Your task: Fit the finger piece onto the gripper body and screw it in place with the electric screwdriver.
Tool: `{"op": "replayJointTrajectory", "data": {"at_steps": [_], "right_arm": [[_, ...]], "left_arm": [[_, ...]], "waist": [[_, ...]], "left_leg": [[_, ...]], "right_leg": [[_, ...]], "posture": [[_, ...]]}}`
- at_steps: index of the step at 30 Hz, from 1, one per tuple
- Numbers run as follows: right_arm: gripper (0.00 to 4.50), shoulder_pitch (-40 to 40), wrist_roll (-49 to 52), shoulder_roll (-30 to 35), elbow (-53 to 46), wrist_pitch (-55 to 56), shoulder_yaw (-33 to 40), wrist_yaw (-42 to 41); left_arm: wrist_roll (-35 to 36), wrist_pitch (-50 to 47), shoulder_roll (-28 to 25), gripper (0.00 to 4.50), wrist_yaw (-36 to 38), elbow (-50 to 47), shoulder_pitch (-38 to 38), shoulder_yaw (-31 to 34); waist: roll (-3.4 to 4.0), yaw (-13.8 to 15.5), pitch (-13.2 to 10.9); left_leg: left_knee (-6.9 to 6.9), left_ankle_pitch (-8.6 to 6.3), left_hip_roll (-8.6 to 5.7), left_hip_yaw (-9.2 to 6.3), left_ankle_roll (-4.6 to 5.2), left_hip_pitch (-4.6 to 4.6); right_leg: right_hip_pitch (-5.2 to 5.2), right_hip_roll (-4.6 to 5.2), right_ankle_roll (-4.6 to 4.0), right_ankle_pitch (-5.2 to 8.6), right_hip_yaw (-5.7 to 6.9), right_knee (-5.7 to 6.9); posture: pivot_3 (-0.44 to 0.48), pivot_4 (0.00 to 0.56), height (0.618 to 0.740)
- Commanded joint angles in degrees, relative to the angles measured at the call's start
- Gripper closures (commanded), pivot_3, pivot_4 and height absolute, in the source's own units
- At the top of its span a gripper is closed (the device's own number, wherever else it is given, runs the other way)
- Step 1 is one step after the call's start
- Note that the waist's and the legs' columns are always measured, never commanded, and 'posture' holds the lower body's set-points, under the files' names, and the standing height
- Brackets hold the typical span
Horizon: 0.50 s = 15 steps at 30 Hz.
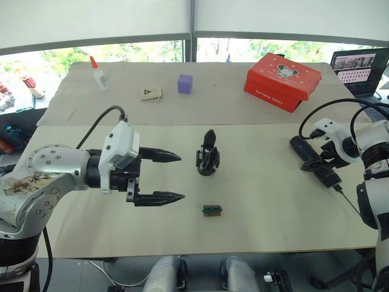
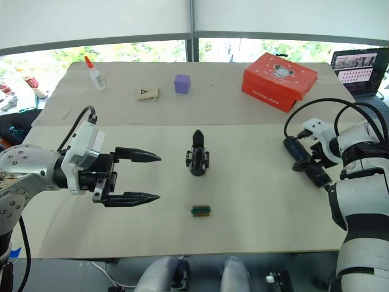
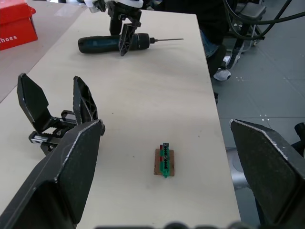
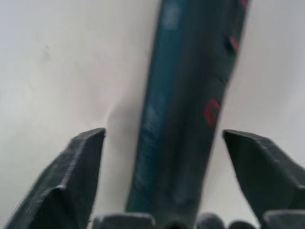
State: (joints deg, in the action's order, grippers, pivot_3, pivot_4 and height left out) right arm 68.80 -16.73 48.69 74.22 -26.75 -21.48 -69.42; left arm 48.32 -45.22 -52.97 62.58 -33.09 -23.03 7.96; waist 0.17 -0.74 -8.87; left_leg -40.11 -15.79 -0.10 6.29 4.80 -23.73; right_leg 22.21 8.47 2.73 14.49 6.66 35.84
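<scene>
Lying flat near the table's (image 1: pixel 255 237) right edge, the electric screwdriver (image 3: pixel 114 43) looks like the heaviest item here: a thick, rigid cylinder with a smooth, probably slippery casing and a thin metal bit that should not take any side load. I judge the mid-barrel the best place to grip it, away from the bit and close to its balance point. The right gripper (image 4: pixel 164 181) sits right over that barrel, its fingers spread wide on either side of the casing with gaps showing on both sides, so it straddles the tool but has not clamped it yet. From the head camera the screwdriver runs from about ten o'clock to four o'clock under that hand, bit toward the near edge. The gripper body (image 1: pixel 207 159) stands upright near the table's middle, a stiff little linkage assembly that could tip if nudged; its round base seems the safest hold. The left gripper (image 1: pixel 160 176) hovers wide open and empty, with the gripper body near it at roughly three o'clock. A tiny green-and-black block (image 1: pixel 212 210) lies just toward the near edge from the body. Which part is the loose finger piece I cannot tell.
</scene>
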Motion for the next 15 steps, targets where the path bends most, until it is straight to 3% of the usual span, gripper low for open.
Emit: {"op": "replayJointTrajectory", "data": {"at_steps": [1,4,5,12,15], "right_arm": [[1.51,0.87,-1.53,2.70,0.33,1.19,0.31,-3.11],[2.59,0.19,-1.40,2.79,0.02,2.55,1.07,-3.27],[2.77,0.20,-1.27,2.91,-0.33,3.83,1.29,-4.13],[2.77,1.68,-0.50,4.40,-5.20,13.69,1.38,-16.90],[2.77,-3.37,-0.20,5.26,-12.43,23.78,0.54,-21.07]], "left_arm": [[-1.35,2.89,-1.60,0.00,1.95,-0.43,0.06,0.07],[-2.28,4.03,-0.99,0.00,1.79,0.58,-0.13,-0.79],[-2.56,4.41,-1.00,0.00,2.02,0.88,-0.13,-1.01],[-3.61,6.32,-0.91,0.00,3.43,1.17,0.26,-2.76],[-5.21,8.24,-0.71,0.00,3.90,0.56,1.31,-4.03]], "waist": [[0.01,-0.22,0.00],[0.01,-0.29,0.00],[0.01,-0.29,0.00],[0.33,-0.33,-0.21],[0.50,-0.26,-0.31]], "left_leg": [[0.01,0.00,0.01,0.01,0.00,0.00],[0.02,0.00,0.03,0.02,-0.01,0.02],[0.02,0.01,0.02,0.03,-0.01,0.02],[0.04,0.01,0.02,0.07,-0.01,0.01],[0.03,0.01,0.01,0.10,-0.01,0.02]], "right_leg": [[0.00,-0.02,0.00,0.00,0.00,0.00],[0.00,-0.03,0.00,0.00,-0.02,0.00],[0.00,-0.03,0.00,0.00,-0.04,0.00],[0.05,-0.04,0.00,0.00,-0.10,-0.01],[0.07,-0.03,0.00,0.00,-0.15,0.01]], "posture": [[0.000,0.150,0.740],[0.000,0.150,0.740],[0.000,0.150,0.740],[0.000,0.150,0.740],[0.000,0.150,0.740]]}}
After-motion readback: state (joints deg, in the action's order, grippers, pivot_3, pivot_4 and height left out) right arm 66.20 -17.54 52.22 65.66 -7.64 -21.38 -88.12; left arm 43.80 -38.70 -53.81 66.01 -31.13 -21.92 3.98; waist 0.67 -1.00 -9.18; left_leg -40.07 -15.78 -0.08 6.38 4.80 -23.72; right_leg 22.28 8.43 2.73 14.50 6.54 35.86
